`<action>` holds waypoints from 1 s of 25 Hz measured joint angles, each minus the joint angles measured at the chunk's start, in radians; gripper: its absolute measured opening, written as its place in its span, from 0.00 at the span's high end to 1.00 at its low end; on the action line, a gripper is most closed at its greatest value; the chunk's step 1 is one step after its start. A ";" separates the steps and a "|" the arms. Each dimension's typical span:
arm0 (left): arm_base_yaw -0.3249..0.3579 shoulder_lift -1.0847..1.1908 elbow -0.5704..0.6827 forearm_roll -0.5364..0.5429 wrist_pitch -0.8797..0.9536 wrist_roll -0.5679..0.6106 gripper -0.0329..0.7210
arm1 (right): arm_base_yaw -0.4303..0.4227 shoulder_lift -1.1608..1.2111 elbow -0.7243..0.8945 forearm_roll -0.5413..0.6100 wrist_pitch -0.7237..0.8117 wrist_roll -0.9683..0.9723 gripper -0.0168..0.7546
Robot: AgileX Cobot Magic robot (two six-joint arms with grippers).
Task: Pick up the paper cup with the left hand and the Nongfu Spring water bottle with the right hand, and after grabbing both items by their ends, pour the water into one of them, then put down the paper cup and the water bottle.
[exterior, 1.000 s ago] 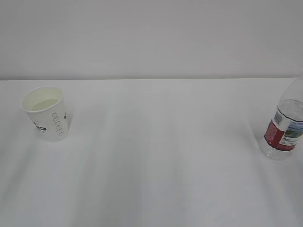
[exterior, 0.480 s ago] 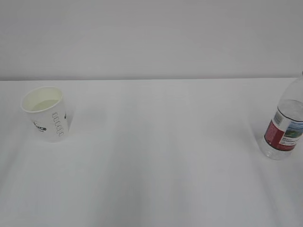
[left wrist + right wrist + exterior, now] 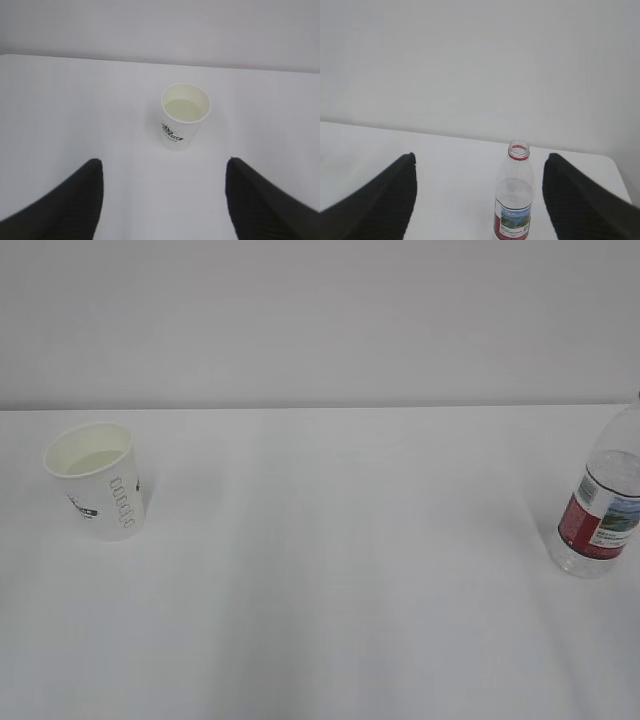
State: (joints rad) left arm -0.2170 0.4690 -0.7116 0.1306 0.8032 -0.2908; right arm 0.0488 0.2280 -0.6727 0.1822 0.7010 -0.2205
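Paper cup upright on bench, centred ahead of spread left pincer, lined up for grasping. Uncapped Nongfu Spring water bottle likewise ahead, between fingers of spread right pincer. Neither held.

bright, even, washed-out light all over; the white bench shows only faint soft shadows, no glare, and everything looks a little soft and hazy.
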 joint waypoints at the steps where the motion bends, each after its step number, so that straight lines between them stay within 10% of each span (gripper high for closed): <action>1: 0.000 -0.014 0.000 0.000 0.017 0.016 0.23 | 0.000 -0.005 -0.017 0.000 0.028 0.000 0.21; 25: 0.000 -0.338 -0.007 -0.040 0.458 0.197 0.25 | 0.000 -0.110 -0.197 -0.162 0.545 0.002 0.21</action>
State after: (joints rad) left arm -0.2170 0.1311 -0.7188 0.0904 1.2612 -0.0939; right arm 0.0488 0.1183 -0.8696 0.0202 1.2456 -0.2186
